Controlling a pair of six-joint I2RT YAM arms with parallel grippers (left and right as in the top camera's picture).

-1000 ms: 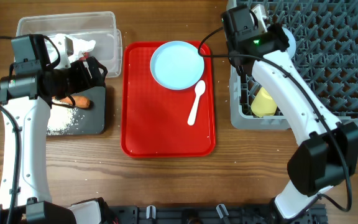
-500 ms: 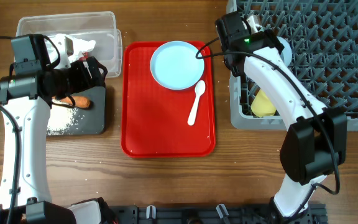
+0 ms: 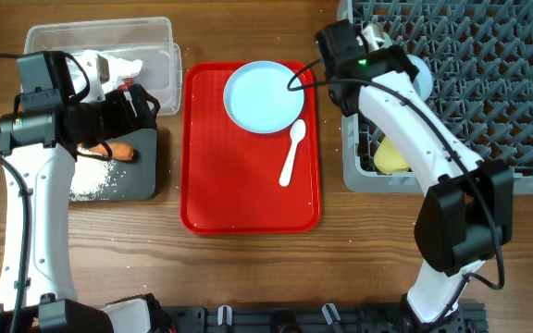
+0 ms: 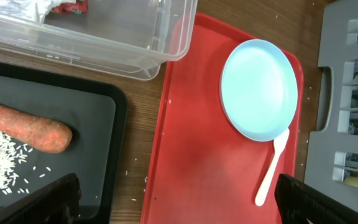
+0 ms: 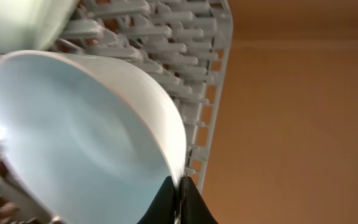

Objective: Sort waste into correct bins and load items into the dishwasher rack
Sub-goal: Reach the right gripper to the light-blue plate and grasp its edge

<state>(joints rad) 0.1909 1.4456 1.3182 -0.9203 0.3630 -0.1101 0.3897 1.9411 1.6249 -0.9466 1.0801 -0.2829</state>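
Observation:
My right gripper (image 3: 405, 67) is shut on the rim of a small pale blue bowl (image 5: 73, 137) and holds it over the left end of the grey dishwasher rack (image 3: 489, 92). The yellow cup (image 3: 392, 153) lies in the rack's front left corner. The pale blue plate (image 3: 265, 97) and white spoon (image 3: 291, 153) lie on the red tray (image 3: 248, 203). My left gripper (image 3: 142, 106) is open and empty above the black tray (image 3: 146, 176), which holds the carrot (image 3: 118, 151) and rice grains (image 3: 91, 180). The napkin (image 3: 118, 69) lies in the clear tub (image 3: 160, 37).
The red tray sits between the bins on the left and the rack on the right. The left wrist view shows the plate (image 4: 260, 87), the spoon (image 4: 272, 165) and the carrot (image 4: 23, 127). Bare wood runs along the table's front.
My right arm has shifted a little to the left with the bowl still in its jaws. The left arm has not moved.

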